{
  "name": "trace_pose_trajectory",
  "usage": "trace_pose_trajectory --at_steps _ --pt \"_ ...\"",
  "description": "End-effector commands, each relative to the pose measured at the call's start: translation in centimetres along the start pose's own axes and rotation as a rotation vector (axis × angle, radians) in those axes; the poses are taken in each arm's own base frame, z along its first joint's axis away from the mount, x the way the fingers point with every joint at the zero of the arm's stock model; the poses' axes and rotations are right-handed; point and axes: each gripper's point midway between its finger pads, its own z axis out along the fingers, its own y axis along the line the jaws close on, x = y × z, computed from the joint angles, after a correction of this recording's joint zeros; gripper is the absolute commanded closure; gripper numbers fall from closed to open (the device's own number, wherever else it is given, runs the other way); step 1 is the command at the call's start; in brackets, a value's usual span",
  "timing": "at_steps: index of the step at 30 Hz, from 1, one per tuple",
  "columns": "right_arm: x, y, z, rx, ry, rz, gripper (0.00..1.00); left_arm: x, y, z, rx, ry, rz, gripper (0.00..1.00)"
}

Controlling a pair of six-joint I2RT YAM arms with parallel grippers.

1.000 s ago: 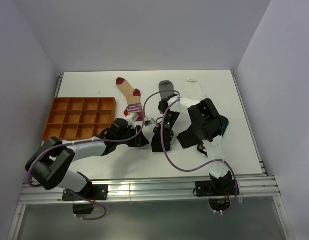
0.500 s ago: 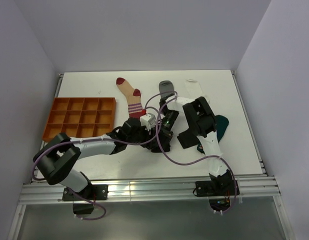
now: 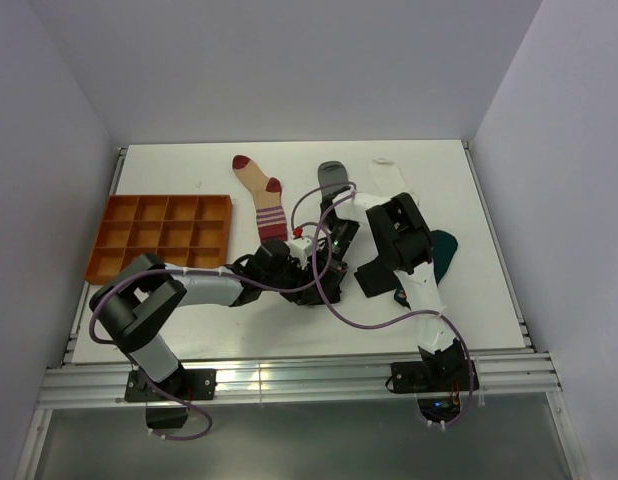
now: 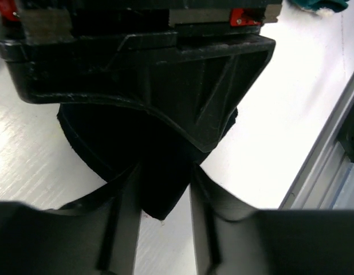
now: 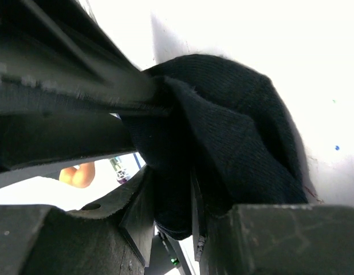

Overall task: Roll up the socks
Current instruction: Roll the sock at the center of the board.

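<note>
While left gripper (image 4: 164, 177) closes on and right gripper (image 5: 171, 195) pinches the black sock (image 5: 240, 126) (mid-table), table (image 3: 249, 335) edges lie distant.

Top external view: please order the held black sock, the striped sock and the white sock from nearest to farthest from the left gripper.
From the left gripper:
1. black sock, between its jaws.
2. striped sock, behind it, slightly left.
3. white sock, far back right.
</note>
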Motion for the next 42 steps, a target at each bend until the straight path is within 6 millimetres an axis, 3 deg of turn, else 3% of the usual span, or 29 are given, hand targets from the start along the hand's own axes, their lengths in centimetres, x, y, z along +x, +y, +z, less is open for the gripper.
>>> trace_pose_trajectory --at_steps 1,8,15,25,37,42 --pt "0.6 -3.1 0.0 0.090 0.024 -0.021 0.76 -0.7 -1.4 0.5 0.062 -0.012 -0.013 0.62" --pt "0.4 -4.1 -0.4 0.201 -0.011 -0.034 0.71 1.3 -1.5 0.8 0.069 0.058 -0.149 1.00" --pt "-0.7 -4.9 -1.9 0.353 -0.100 -0.089 0.57 2.2 -0.5 0.8 -0.043 0.128 -0.292 1.00" --pt "-2.7 -3.0 -7.1 0.494 -0.303 -0.163 0.49 2.7 0.0 1.0 -0.133 0.223 -0.401 1.00" --pt "-1.6 -1.2 -11.5 0.514 -0.500 -0.235 0.47 3.0 0.8 0.1 -0.117 0.294 -0.538 1.00" --pt "-0.9 -0.5 -11.9 0.601 -0.556 -0.336 0.45 2.2 1.3 -0.4 -0.108 0.313 -0.618 1.00"
